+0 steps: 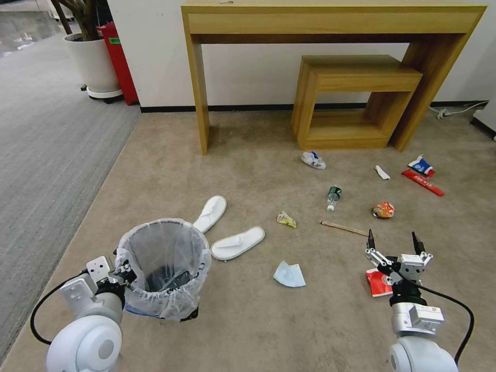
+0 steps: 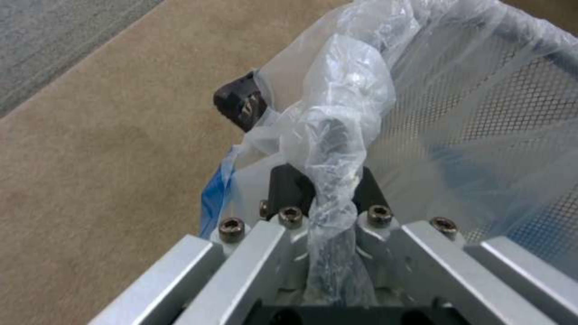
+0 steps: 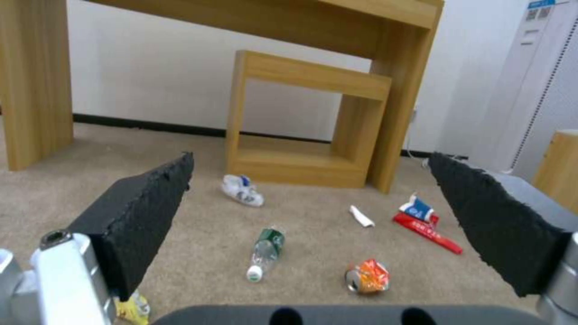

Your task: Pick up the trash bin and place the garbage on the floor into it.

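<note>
- The left gripper (image 1: 122,272) is pinched on the near-left rim of the trash bin (image 1: 164,268), with crinkled liner bunched between its pads; whether the bin is lifted off the floor (image 1: 248,330), I cannot tell.
- So the bin seems to be in hand, but nearly all the garbage is left: the carpet is strewn with it, and inside the bin I make out just one dark shape at the bottom.
- The right gripper (image 1: 393,238) hovers near right with its fingers spread wide and nothing between them, above a flat red packet (image 1: 377,284).
- The bin is a round black mesh cylinder under a filmy, translucent bag.
- Just right of it lie two soft white slippers (image 1: 227,230), flat and oval.
- A limp blue face mask (image 1: 289,274) sits near the middle.
- Farther off are a thin wooden stick (image 1: 343,228), a clear bottle (image 1: 333,198) with a green label, an orange crumpled can (image 1: 383,210) and a stiff red bar wrapper (image 1: 423,182).
- The floor here is beige short-pile carpet; a light wooden desk (image 1: 330,20) stands by the far wall.
</note>
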You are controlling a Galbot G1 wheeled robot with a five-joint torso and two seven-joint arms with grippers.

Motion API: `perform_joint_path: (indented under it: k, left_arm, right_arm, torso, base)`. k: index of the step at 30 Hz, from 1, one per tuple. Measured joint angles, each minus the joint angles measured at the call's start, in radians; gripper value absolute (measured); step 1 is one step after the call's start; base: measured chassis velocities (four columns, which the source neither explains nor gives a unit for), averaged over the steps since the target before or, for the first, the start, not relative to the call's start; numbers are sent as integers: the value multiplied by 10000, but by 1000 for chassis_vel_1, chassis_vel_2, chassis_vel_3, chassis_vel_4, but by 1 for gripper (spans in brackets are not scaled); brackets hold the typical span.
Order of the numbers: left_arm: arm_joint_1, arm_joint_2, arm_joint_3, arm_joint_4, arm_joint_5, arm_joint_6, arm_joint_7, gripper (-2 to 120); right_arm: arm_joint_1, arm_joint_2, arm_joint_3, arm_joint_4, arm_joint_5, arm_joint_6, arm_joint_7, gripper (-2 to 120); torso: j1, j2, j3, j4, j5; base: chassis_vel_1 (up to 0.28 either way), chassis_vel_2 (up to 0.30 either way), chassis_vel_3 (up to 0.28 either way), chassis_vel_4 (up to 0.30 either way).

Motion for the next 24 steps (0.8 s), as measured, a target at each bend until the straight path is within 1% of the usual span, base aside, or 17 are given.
perform_joint_path:
  k: [11, 15, 17, 18, 22, 23, 24]
  left_arm:
    - [142, -44, -26, -18, 160, -90, 120, 3]
    - [130, -55, 9, 10, 185, -92, 122, 3]
    - [133, -58, 48, 69, 219, -91, 122, 3]
    - [133, -58, 48, 69, 219, -91, 122, 3]
    - [127, -77, 96, 201, 288, -109, 137, 3]
    - [127, -77, 96, 201, 288, -109, 137, 3]
    - [122, -82, 97, 228, 296, -115, 142, 3]
  right_arm:
    - [81, -17, -130, -143, 2, 33, 123, 100]
    - [82, -188, -328, -222, 429, -116, 300, 100]
    - [82, -477, -520, -389, 1092, -562, 357, 100]
    - [82, -477, -520, -389, 1092, -562, 357, 100]
    - [-11, -1274, -1055, -697, 2955, -1788, 384, 100]
    - [-11, -1274, -1055, -697, 2955, -1788, 384, 100]
    - [-2, -1432, -1122, -735, 3330, -2022, 380, 100]
  torso:
    - [0, 0, 0, 0, 0]
    - [0, 0, 0, -1, 0]
    - [0, 0, 0, 1, 0]
    - [0, 0, 0, 1, 0]
    - [0, -1, 0, -1, 1]
    - [0, -1, 0, -1, 1]
    - [-1, 0, 0, 0, 2]
  base:
    - [-59, 58, 63, -57]
    - [-15, 6, 9, -14]
    - [0, 0, 0, 0]
    - [0, 0, 0, 0]
    - [0, 0, 0, 0]
    - [0, 0, 0, 0]
    - [0, 0, 0, 0]
